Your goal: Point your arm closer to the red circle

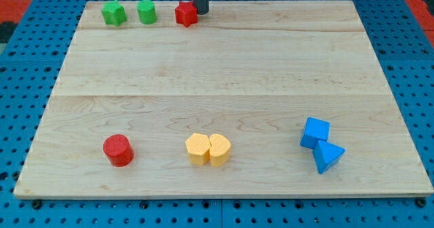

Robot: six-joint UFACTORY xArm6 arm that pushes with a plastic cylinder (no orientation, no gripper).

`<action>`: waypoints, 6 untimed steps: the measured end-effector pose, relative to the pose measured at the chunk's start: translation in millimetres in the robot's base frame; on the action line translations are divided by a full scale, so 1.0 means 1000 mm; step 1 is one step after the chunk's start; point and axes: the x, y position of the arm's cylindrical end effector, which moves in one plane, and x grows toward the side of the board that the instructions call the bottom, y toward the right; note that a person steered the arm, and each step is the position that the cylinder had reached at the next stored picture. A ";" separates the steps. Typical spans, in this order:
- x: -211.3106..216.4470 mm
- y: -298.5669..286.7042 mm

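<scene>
The red circle (118, 150) is a short red cylinder near the view's bottom left of the wooden board (224, 72). My tip (201, 12) is at the view's top, just right of a red star-shaped block (185, 14) and touching or nearly touching it. The tip is far from the red circle, across most of the board's depth and to its right.
Two green blocks (114, 13) (146, 12) sit left of the red star along the top edge. Two yellow blocks (198, 148) (220, 149) touch each other at bottom centre. A blue cube (315, 132) and blue triangular block (328, 156) sit bottom right.
</scene>
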 end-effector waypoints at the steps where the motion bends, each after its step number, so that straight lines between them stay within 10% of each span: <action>1: -0.002 -0.012; 3: -0.007 0.038; 4: 0.081 0.089; 6: 0.197 -0.013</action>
